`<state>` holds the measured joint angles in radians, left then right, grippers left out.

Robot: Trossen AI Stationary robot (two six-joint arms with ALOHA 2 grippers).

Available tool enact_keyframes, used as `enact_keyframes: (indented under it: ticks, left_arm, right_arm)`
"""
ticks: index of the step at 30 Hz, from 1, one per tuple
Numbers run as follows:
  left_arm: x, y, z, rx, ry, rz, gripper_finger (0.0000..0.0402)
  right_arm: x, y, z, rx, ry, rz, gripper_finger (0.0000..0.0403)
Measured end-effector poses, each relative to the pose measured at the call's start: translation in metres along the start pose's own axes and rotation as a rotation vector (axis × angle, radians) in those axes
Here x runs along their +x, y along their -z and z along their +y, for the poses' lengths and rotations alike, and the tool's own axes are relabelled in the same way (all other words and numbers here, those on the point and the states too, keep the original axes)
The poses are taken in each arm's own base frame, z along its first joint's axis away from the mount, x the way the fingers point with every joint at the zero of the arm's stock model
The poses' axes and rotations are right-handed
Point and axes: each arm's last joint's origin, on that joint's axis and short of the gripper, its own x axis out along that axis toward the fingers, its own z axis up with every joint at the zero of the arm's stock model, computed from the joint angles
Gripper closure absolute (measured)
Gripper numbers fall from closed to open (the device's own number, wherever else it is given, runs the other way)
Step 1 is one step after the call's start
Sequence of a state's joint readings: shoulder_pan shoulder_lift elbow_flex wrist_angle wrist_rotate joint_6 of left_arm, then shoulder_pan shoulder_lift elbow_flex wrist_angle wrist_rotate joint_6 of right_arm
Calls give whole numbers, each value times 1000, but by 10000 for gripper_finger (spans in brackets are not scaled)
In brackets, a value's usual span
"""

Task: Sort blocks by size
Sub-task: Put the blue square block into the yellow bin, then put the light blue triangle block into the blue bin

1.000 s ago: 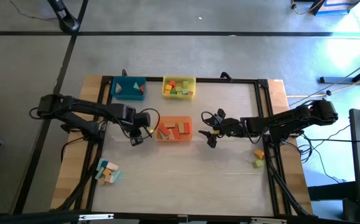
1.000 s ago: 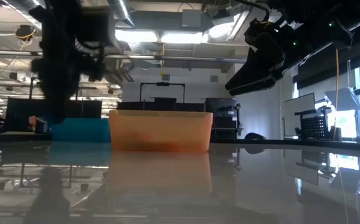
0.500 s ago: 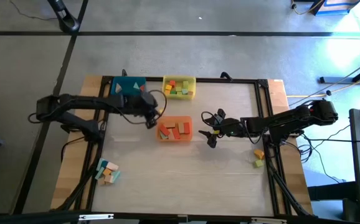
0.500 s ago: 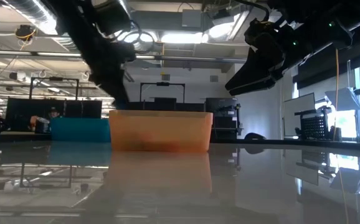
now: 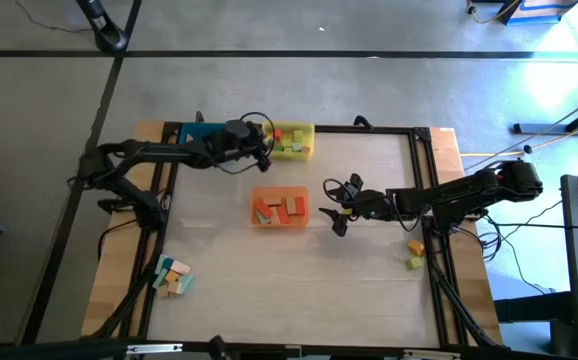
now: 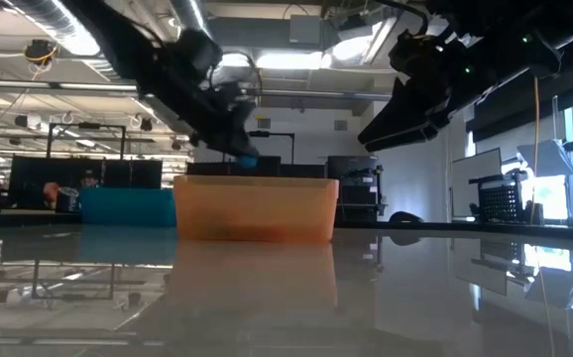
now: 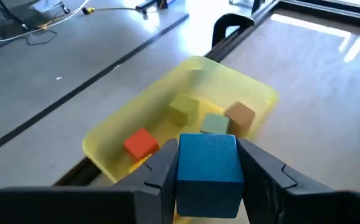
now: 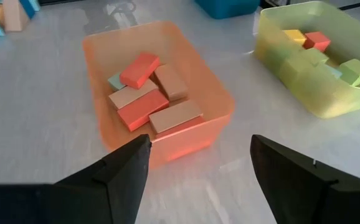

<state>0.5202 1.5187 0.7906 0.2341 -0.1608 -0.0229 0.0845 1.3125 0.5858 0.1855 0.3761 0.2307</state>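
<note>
A loose pile of small pastel wooden blocks (image 5: pixel 172 277) is seen at the table's near-left corner, w/ two more small blocks, orange and green (image 5: pixel 414 254), at the near-right edge. Mid-table, the orange plastic tray (image 5: pixel 280 222) holds about six flat rectangular blocks (image 8: pixel 149 93) in red, orange and plain wood, long axes lying level at mixed angles. The right gripper (image 5: pixel 337 211) hangs just beside that tray, jaws wide apart, nothing held. Farther back, a small blue wooden cube (image 7: pixel 208 168) is clamped upright by the left gripper (image 5: pixel 261 152), over the left edge of the yellow plastic tray (image 7: pixel 105 138), approx. eight small blocks (image 7: pixel 186 121) inside. One teal tray (image 5: pixel 191 133) sits beside it.
</note>
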Motion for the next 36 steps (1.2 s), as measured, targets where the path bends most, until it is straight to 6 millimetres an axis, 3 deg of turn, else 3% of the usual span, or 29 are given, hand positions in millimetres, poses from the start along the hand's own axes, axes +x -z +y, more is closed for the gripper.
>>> enact_keyframes:
  ticks: [9,15,20,30,36]
  left_arm:
    - [57,2,23,-69,14,16,284]
    - [77,-5,31,-85,27,13,284]
    - [78,-9,34,-94,20,-1,276]
    - [78,-8,34,-91,20,8,192]
    - [76,-11,34,-92,21,-4,173]
  right_arm:
    - [0,0,0,0,16,-4,127]
    - [0,0,-1,-1,21,-4,127]
    - [0,0,-1,-1,23,-5,127]
    - [0,0,-1,-2,24,-4,127]
    - [0,0,-1,-5,23,-3,127]
